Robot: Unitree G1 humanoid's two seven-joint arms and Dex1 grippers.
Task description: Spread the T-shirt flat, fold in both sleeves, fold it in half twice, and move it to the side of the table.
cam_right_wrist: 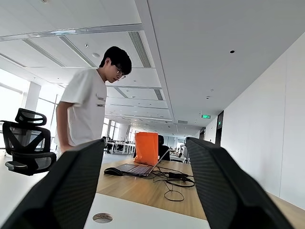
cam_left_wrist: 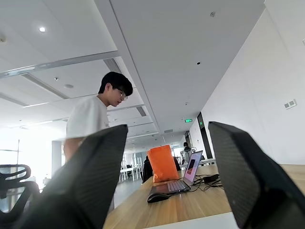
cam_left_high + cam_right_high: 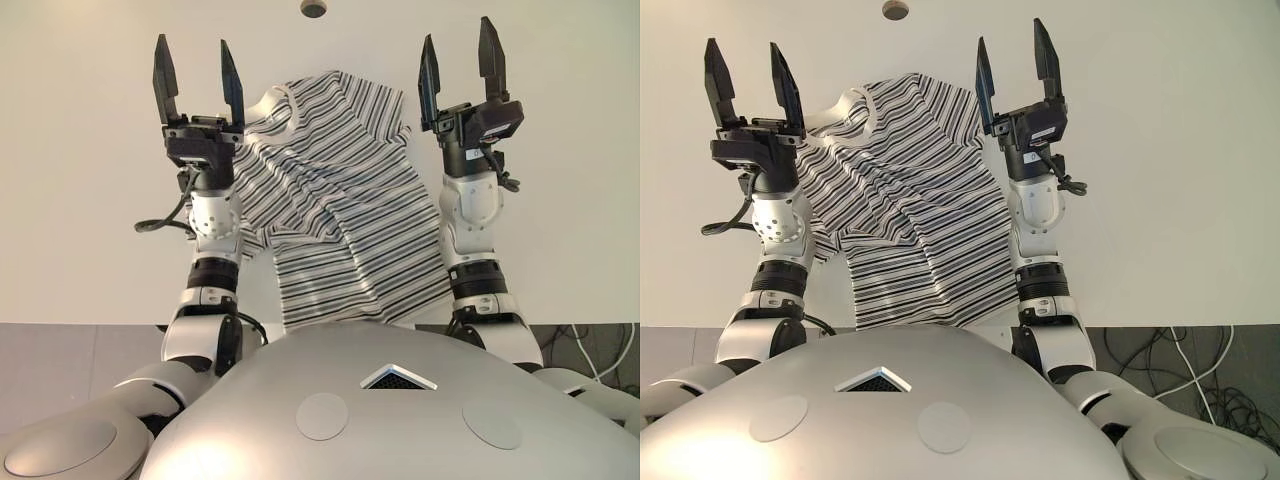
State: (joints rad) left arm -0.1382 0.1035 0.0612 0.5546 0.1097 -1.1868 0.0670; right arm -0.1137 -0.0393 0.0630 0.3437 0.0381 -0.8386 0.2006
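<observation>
A laptop (image 1: pixel 138 168) stands open on a wooden bench (image 1: pixel 136 189), a mouse (image 1: pixel 113 171) beside it, an orange bag (image 1: pixel 146 148) behind. Cables (image 3: pixel 1185 365) lie tangled on the floor (image 3: pixel 680 345).

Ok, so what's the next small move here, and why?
Probably lower the left gripper and right gripper onto the edges of the T-shirt and pull it flat: it lies rumpled on the table, while both hover open at its sides, holding nothing.

rumpled striped t-shirt (image 3: pixel 905 200) on the white table (image 3: pixel 1160 150)
</observation>
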